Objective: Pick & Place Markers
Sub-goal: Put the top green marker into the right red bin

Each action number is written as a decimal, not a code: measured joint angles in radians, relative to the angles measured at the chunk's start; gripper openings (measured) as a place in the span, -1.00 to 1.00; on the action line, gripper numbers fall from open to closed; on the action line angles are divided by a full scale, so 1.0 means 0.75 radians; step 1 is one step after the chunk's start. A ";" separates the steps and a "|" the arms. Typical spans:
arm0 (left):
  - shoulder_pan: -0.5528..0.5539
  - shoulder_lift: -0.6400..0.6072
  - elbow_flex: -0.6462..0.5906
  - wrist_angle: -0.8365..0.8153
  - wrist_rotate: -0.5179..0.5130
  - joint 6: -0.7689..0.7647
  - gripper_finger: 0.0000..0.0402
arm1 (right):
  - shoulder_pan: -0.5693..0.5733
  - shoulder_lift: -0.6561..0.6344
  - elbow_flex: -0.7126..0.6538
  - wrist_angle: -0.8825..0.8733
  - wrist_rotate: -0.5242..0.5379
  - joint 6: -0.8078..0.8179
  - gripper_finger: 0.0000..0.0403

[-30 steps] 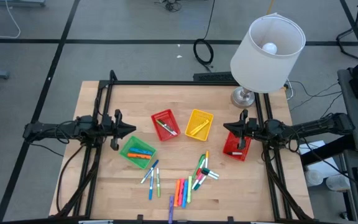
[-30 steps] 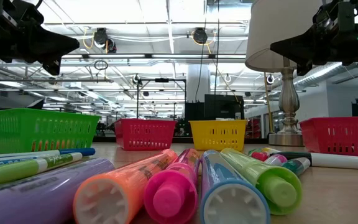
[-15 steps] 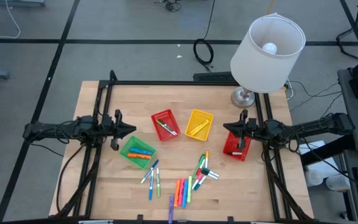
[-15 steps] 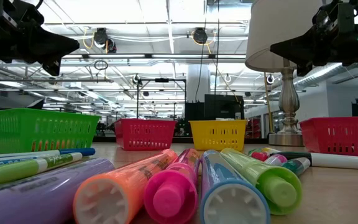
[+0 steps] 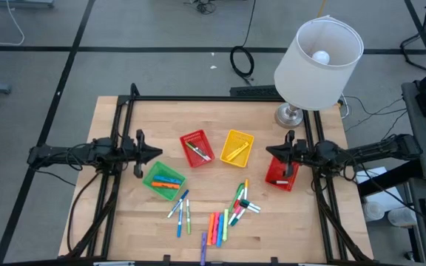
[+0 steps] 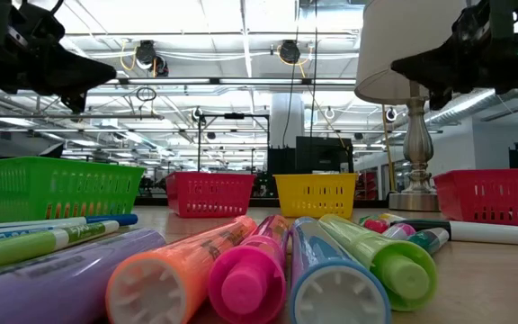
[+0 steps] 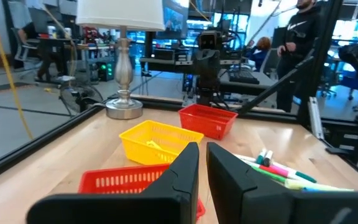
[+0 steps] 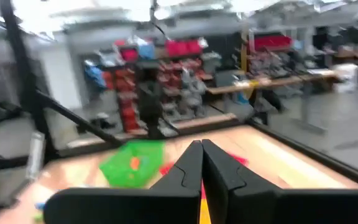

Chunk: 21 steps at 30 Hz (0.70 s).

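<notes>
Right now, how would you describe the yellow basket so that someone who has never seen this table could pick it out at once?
Start at the white-shaded lamp at the table's far right corner. Nearer the table's middle from its base, two small mesh baskets sit side by side; the yellow basket is the one closer to the lamp. Its neighbour is a red basket, another red basket sits by the right arm, and only this one is yellow.

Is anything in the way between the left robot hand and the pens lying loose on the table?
Partly. The left gripper hovers above the table, and the green basket sits right between it and the loose markers near the front edge. From above, nothing else blocks them.
</notes>
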 joint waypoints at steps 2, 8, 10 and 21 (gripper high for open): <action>0.000 0.000 0.000 0.007 -0.015 0.000 -0.82 | 0.015 0.022 0.039 0.010 -0.071 0.000 -1.00; 0.001 0.000 0.000 -0.005 -0.015 -0.013 -0.82 | 0.199 0.240 0.264 -0.136 0.017 -0.069 -1.00; 0.001 0.000 0.000 -0.006 -0.013 -0.019 -0.82 | 0.253 0.339 0.359 -0.248 0.040 -0.079 -1.00; 0.001 0.000 0.000 -0.013 -0.013 -0.019 -0.82 | 0.508 0.899 1.138 -1.249 0.064 0.176 -1.00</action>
